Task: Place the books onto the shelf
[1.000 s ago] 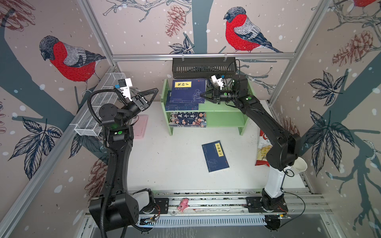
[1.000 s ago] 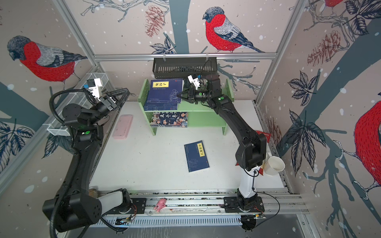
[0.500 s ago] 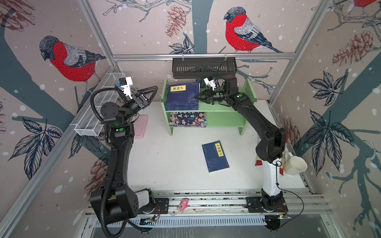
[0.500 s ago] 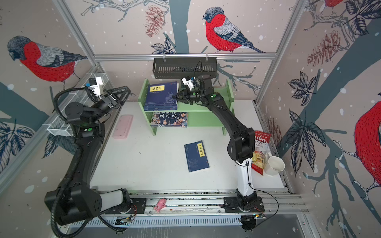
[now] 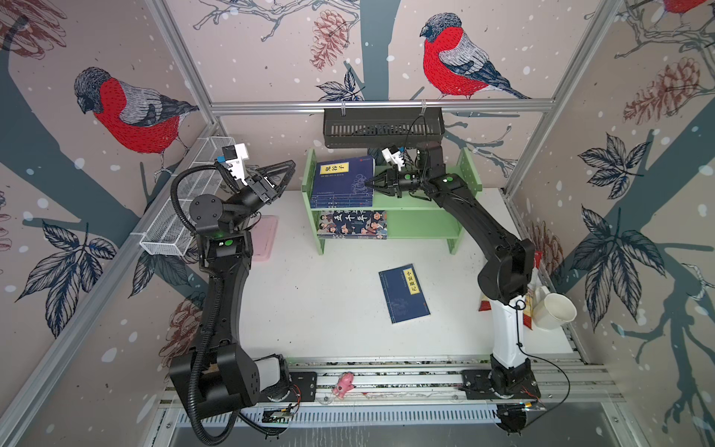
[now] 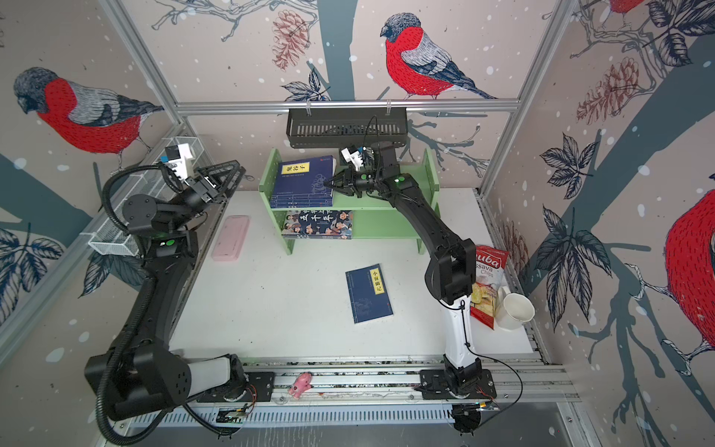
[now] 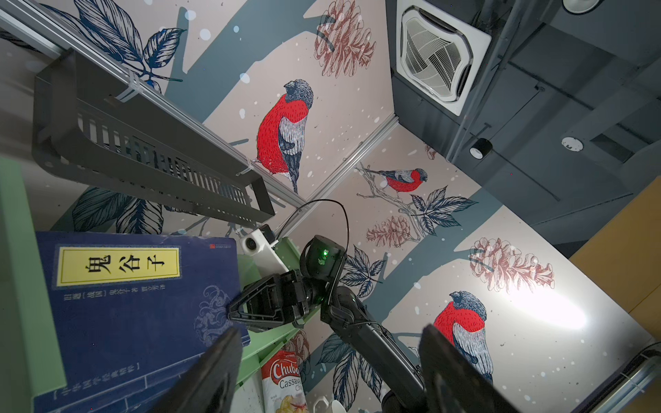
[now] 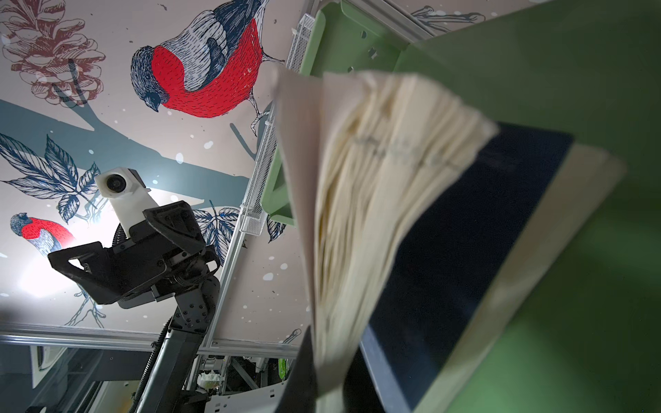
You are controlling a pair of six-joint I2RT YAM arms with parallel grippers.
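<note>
The light green shelf (image 5: 418, 228) (image 6: 387, 224) stands at the back of the table. A stack of navy books lies on its top tier at the left end. The top navy book (image 5: 342, 180) (image 6: 303, 178) (image 7: 125, 304) has a yellow label. My right gripper (image 5: 367, 185) (image 6: 328, 185) (image 8: 329, 372) is shut on this book's right edge, and its pages fan out in the right wrist view. The cartoon book (image 5: 352, 224) (image 6: 317, 224) lies on the lower tier. Another navy book (image 5: 404, 294) (image 6: 369, 294) lies flat on the table. My left gripper (image 5: 290, 174) (image 6: 240, 172) (image 7: 331, 332) hangs open and empty left of the shelf.
A black slotted basket (image 5: 383, 127) hangs just above the shelf. A white wire tray (image 5: 185, 205) runs along the left wall, with a pink case (image 5: 265, 238) beside it. A chips bag (image 6: 487, 286) and a white mug (image 5: 553, 311) stand right of the right arm's base.
My right gripper has moved left along the top tier, and the top navy book has shifted left with it toward the side panel. The left arm has barely moved.
</note>
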